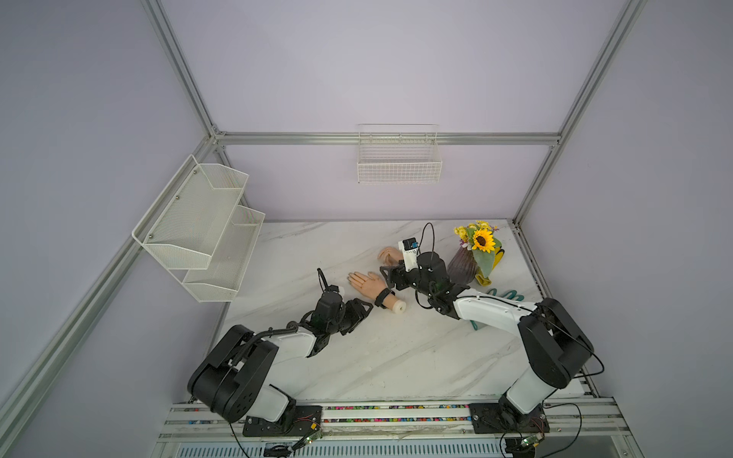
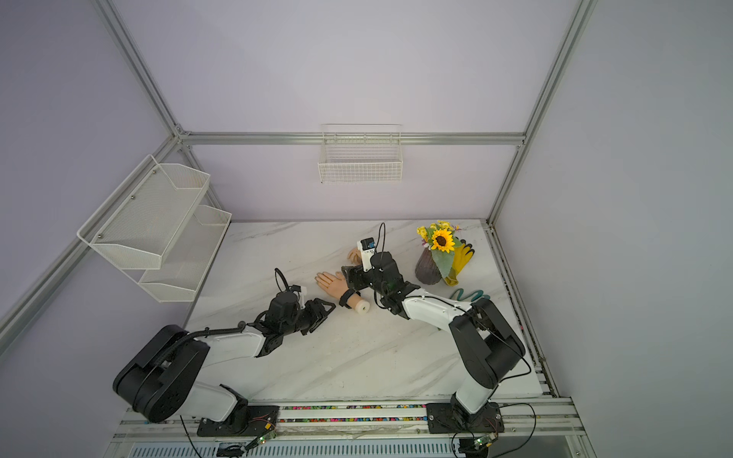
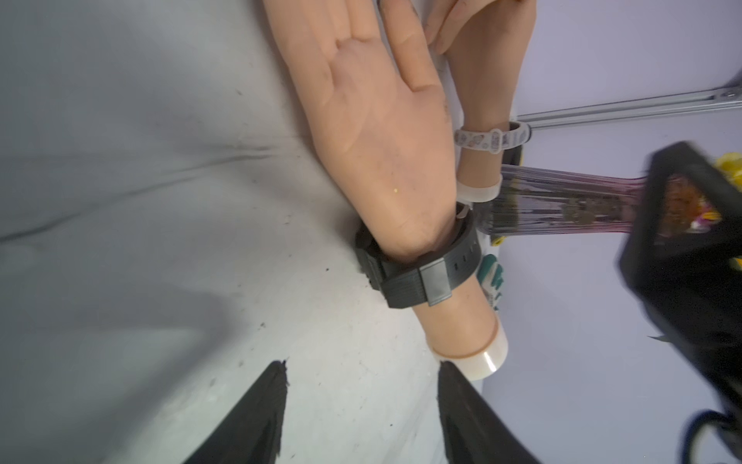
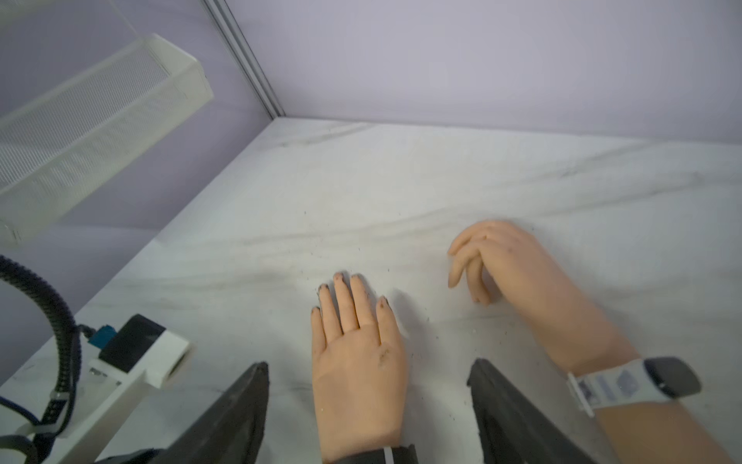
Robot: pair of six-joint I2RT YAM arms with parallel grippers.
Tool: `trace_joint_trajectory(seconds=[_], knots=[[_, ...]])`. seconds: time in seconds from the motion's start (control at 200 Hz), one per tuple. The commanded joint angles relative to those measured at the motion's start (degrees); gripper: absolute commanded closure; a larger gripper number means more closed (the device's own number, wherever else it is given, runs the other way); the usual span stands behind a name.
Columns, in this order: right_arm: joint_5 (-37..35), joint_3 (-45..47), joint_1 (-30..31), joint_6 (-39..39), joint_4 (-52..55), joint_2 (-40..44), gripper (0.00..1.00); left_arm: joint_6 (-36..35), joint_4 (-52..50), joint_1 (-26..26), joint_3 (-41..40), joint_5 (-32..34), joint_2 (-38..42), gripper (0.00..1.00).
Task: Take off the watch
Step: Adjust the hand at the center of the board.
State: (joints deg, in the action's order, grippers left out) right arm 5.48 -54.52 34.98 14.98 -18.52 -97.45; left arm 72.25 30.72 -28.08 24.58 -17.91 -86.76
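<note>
The black watch (image 3: pixel 421 273) is strapped round the wrist of a dummy hand (image 3: pixel 373 132) that lies flat on the desk (image 1: pixel 396 357), fingers stretched out. In both top views it sits between the two arms. The left pincer (image 3: pixel 361 365) is open and empty, aimed at the cut end of the wrist and just short of it. The right pincer (image 4: pixel 367 363) is spread wide, held well above the dummy hand and, as far as I can see, not touching it.

The watch is probably light. Its strap looks like soft ribbed rubber: bendy, but likely to cling to the rubbery skin instead of sliding. The hand widens toward the knuckles, so the bare wrist end is the easier way off.

The dummy hand itself seems light and loose on a smooth desk. A pull on the strap would likely drag it along unless the other pincer pins it.

The best hold looks like the strap beside the keeper loop (image 3: pixel 435 281), where an edge stands proud. The watch body (image 3: pixel 363 257) lies low against the desk and is awkward to reach. I cannot make out the buckle.

A second dummy hand (image 4: pixel 522 277) with a white-strapped watch (image 4: pixel 626 385) lies just beyond.
</note>
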Motion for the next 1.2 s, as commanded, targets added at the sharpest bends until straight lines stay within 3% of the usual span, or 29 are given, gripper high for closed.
trace_joint_trajectory(seconds=[0.0, 0.08, 0.205, 0.295, 0.46, 0.635, 0.72, 0.805, 0.89, 0.99, 1.195], knots=[[5.82, 3.74, -0.17, 4.56, -0.15, -0.46, 0.19, 12.1, 26.26, 0.33, -2.42, -5.08, -5.96, 0.29], [7.74, 7.65, -0.13, 8.25, -3.44, 0.71, 0.21, 13.54, 30.88, 0.39, -2.39, -4.9, -10.41, 0.25], [13.14, 13.68, -0.19, 16.11, -10.48, 2.2, 0.33, 14.91, 37.27, 0.39, -2.64, -3.56, -14.37, 0.33], [18.45, 18.47, 0.19, 26.61, -19.25, 2.12, 0.45, 14.76, 35.91, 0.43, -1.66, -3.62, -14.94, 0.36], [17.79, 21.99, 3.92, 39.82, -28.0, 1.56, 0.53, 12.95, 30.13, 0.54, -1.62, -2.16, -14.42, 0.43], [16.01, 21.8, 10.11, 48.2, -35.23, -0.48, 0.49, 11.31, 26.57, 1.93, -2.13, -2.11, -14.85, 0.56], [14.0, 23.28, 10.55, 49.76, -37.16, 0.22, 0.38, 10.43, 26.95, 2.82, -2.47, -2.92, -15.33, 0.63], [10.96, 22.46, 9.82, 44.52, -32.53, 2.91, 0.29, 7.62, 26.27, 4.08, -1.48, -5.69, -15.51, 0.72], [0.63, 17.9, 9.66, 32.42, -17.27, 7.61, 0.22, 3.0, 21.3, 5.33, 0.45, -8.38, -14.64, 0.79], [-7.93, 12.2, 9.64, 15.9, -7.88, 11.31, 0.21, -3.18, 13.85, 6.01, 2.3, -9.18, -11.63, 0.82], [-15.74, 2.0, 9.55, -17.95, 3.74, 10.18, 0.2, -14.75, -1.64, 6.08, 7.5, -8.72, -5.47, 0.85]])
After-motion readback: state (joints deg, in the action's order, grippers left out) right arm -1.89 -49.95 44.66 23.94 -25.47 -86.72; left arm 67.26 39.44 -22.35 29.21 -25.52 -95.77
